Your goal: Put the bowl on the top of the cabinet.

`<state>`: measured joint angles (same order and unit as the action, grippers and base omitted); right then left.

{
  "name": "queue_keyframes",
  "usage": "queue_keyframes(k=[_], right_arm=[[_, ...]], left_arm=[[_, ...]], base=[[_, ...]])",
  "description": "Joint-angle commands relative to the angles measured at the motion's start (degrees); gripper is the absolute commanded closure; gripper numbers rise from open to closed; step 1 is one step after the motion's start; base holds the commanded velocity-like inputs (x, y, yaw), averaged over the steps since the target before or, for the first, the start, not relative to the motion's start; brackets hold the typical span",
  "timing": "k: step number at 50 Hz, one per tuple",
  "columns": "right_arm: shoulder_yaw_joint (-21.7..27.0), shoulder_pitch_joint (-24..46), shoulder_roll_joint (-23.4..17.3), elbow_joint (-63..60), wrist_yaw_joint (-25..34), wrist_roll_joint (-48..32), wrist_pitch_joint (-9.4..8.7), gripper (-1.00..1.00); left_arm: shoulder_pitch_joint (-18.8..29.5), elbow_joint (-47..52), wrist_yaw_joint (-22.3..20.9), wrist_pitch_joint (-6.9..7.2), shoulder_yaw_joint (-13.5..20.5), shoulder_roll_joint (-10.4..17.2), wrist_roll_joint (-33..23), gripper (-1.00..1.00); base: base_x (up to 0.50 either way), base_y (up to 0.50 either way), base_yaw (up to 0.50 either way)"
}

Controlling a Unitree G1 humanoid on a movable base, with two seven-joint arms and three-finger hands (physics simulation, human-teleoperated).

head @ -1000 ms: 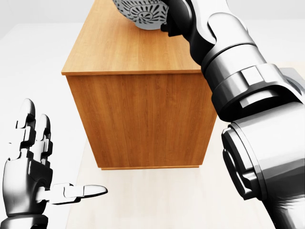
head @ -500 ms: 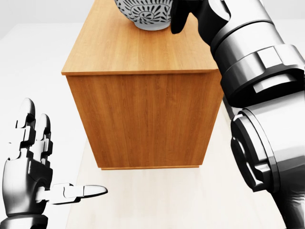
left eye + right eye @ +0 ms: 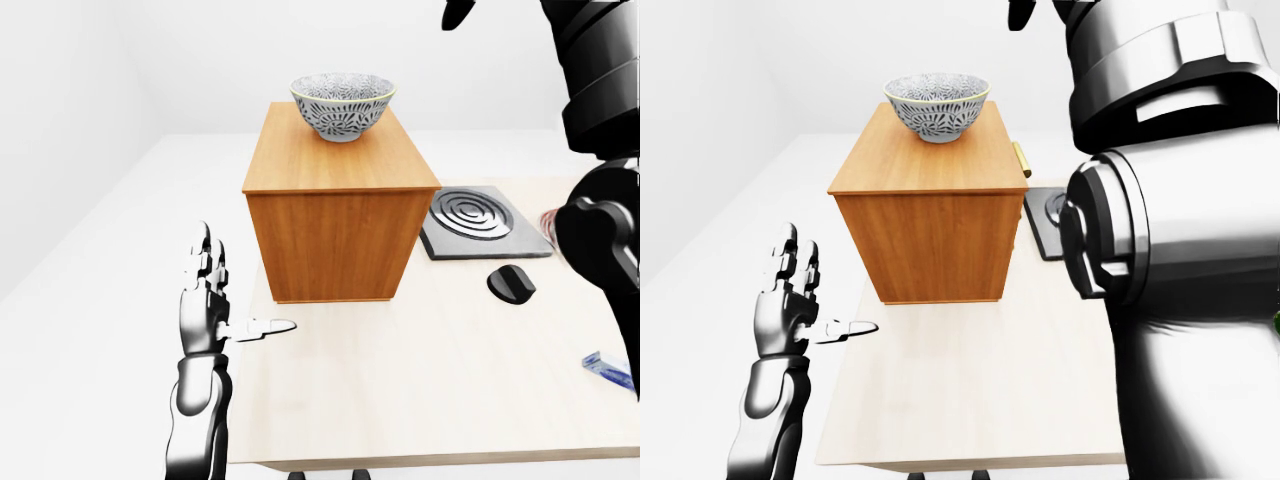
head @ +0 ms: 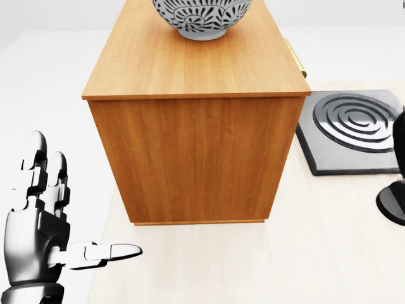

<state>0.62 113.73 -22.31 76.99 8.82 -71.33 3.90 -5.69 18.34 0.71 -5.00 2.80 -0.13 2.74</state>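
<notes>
As our right hand (image 3: 458, 14) lifts clear, fingers no longer around anything, the bowl (image 3: 342, 103) sits upright on the cabinet (image 3: 338, 200) top; we judge the task done. Our left hand (image 4: 38, 237) hangs open above the surface (image 3: 440, 370).

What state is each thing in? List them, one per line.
Bowl: upright on the cabinet top, free of both hands.
Cabinet: standing on the table, closed as far as shown.
Left robot hand: open, fingers spread, holding nothing.
Right robot hand: raised above the bowl, mostly out of frame; grip unclear.
Hotplate: flat on the table, bare.
Black knob: lying on the table.
</notes>
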Motion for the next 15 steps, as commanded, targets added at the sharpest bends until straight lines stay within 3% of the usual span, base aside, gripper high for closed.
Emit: queue_keyframes(k=[1, 11, 15], right_arm=[[1.09, 6.27, -6.58, 0.42, 1.8, -3.13, 0.55, -1.0], [2.09, 6.27, -11.58, 0.65, 1.69, -6.91, 0.58, -1.0], [2.82, 6.27, -13.56, 0.69, 1.4, -8.13, -0.43, -1.0]], left_arm=[[0.44, -0.93, 0.27, 0.0, 0.23, -0.03, 0.1, -1.0], [0.87, -1.88, 0.6, 0.0, 0.15, -0.05, 0.0, -1.0], [0.85, -1.62, 0.76, 0.0, 0.12, -0.02, -0.05, -1.0]], base=[[0.0, 0.0, 0.0], [0.0, 0.0, 0.0], [0.0, 0.0, 0.0]])
